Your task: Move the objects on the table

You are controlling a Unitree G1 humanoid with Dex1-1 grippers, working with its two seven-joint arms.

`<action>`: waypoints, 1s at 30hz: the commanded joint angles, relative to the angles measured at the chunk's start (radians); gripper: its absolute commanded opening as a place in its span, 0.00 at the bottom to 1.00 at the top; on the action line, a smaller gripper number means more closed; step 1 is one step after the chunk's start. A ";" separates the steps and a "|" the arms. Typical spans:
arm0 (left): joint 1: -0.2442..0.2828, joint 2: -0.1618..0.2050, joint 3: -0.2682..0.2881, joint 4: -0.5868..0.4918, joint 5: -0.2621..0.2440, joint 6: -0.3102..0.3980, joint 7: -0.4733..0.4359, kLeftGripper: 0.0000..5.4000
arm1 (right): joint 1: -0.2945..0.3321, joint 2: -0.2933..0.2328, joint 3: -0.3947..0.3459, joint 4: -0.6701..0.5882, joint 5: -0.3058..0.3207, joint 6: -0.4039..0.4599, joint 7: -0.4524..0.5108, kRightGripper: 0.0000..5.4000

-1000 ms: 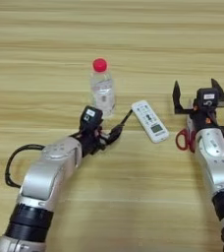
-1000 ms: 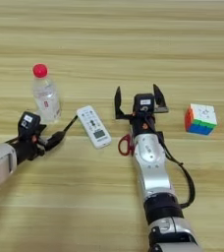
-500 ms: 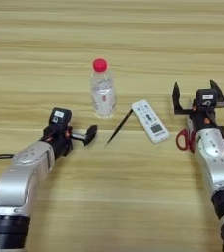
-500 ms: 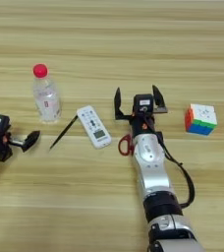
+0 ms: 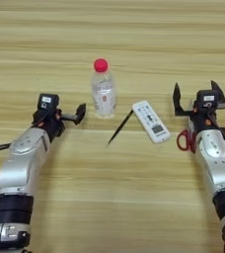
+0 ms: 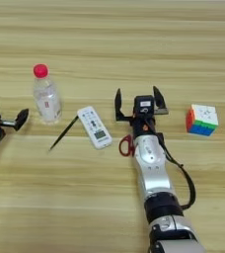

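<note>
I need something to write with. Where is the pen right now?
The pen lies slanted on the table near the middle of the left eye view and left of the middle in the right eye view, between the bottle to its left and the remote to its right.

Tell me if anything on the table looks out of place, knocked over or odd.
Nothing is spilled or knocked over. The bottle stands upright, the pen and remote lie flat. The one oddity: the red scissors are mostly hidden under the right arm, behind the open right gripper.
</note>
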 commanded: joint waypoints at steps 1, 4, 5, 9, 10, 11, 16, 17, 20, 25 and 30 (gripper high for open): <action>-0.053 -0.018 0.026 0.127 0.003 -0.165 -0.001 0.99 | -0.018 -0.015 -0.007 0.009 0.008 -0.008 0.012 1.00; -0.086 -0.024 0.039 0.215 -0.002 -0.263 -0.007 0.99 | -0.018 -0.019 -0.010 0.014 0.013 -0.012 0.018 1.00; -0.096 -0.024 0.044 0.246 -0.003 -0.295 -0.010 0.99 | -0.018 -0.020 -0.011 0.015 0.014 -0.013 0.020 1.00; -0.137 -0.028 0.064 0.367 -0.008 -0.419 -0.026 0.99 | -0.015 -0.024 -0.014 0.017 0.017 -0.015 0.030 1.00; -0.144 -0.028 0.067 0.391 -0.006 -0.449 -0.028 0.99 | -0.014 -0.025 -0.015 0.017 0.018 -0.014 0.032 1.00; -0.152 -0.027 0.067 0.419 0.002 -0.482 -0.029 0.99 | -0.013 -0.026 -0.015 0.017 0.020 -0.014 0.035 1.00; -0.180 -0.025 0.068 0.524 0.011 -0.586 -0.031 0.99 | -0.008 -0.032 -0.020 0.017 0.026 -0.017 0.047 1.00; -0.184 -0.026 0.068 0.537 0.011 -0.601 -0.032 0.99 | -0.007 -0.033 -0.021 0.016 0.027 -0.017 0.050 1.00; -0.193 -0.021 0.059 0.571 0.025 -0.648 -0.026 0.99 | -0.004 -0.036 -0.022 0.014 0.031 -0.018 0.056 1.00; -0.198 -0.027 0.051 0.603 0.037 -0.689 -0.020 0.99 | 0.004 -0.040 -0.021 0.004 0.033 -0.021 0.067 1.00; -0.204 -0.030 0.054 0.621 0.038 -0.702 -0.013 0.99 | 0.034 -0.042 0.006 -0.067 0.021 0.000 0.096 1.00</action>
